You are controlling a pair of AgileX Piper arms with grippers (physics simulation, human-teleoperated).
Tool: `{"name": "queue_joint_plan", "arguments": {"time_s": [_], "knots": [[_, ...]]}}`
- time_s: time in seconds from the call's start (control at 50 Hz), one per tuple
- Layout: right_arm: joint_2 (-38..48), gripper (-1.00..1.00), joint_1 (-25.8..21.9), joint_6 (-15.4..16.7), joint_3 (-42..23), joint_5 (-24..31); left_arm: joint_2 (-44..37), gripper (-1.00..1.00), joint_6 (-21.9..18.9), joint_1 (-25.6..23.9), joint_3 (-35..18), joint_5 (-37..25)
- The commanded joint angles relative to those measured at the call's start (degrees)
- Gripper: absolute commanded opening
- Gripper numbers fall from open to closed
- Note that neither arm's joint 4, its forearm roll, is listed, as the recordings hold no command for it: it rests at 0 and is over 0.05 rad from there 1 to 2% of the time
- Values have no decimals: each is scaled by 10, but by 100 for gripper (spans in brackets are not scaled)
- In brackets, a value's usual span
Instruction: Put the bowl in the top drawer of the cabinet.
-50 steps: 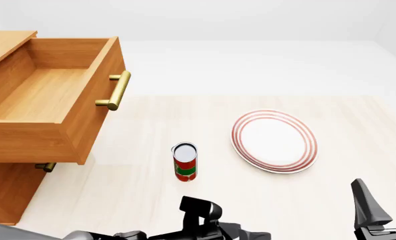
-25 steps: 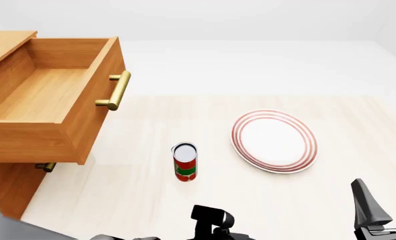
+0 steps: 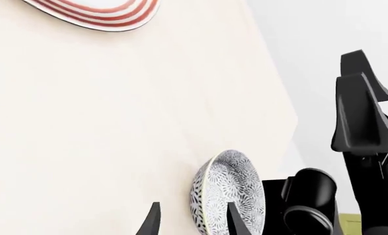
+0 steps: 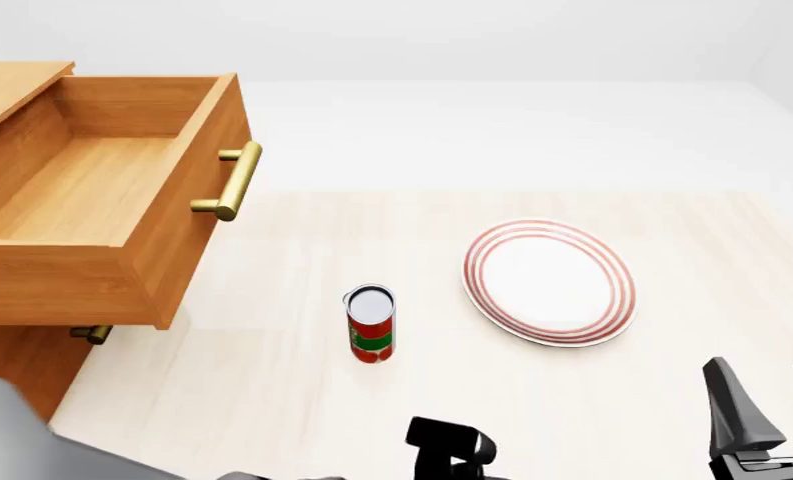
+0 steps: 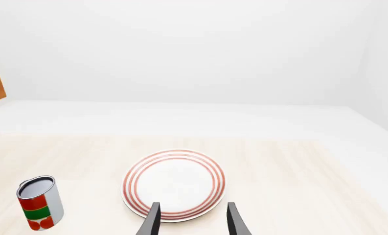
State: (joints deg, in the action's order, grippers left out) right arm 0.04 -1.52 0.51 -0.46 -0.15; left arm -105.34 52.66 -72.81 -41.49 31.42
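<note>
Bowl visible only to the left wrist camera

The bowl (image 3: 228, 193) sits on the table (image 3: 102, 122) ahead of the spread left gripper (image 3: 190, 223), perhaps between its tips, untouched. The front view shows the top drawer (image 4: 96, 215) pulled open and the right gripper (image 4: 770, 405) low, fingers parted, empty.
</note>
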Motion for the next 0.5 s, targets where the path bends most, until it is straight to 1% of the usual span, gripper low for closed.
{"name": "queue_joint_plan", "arguments": {"time_s": [0.02, 0.5], "knots": [[0, 100, 0, 0, 0, 0, -22, 100, 9, -12, -21, -10], [0, 100, 0, 0, 0, 0, -63, 100, 32, -34, -35, 7]]}}
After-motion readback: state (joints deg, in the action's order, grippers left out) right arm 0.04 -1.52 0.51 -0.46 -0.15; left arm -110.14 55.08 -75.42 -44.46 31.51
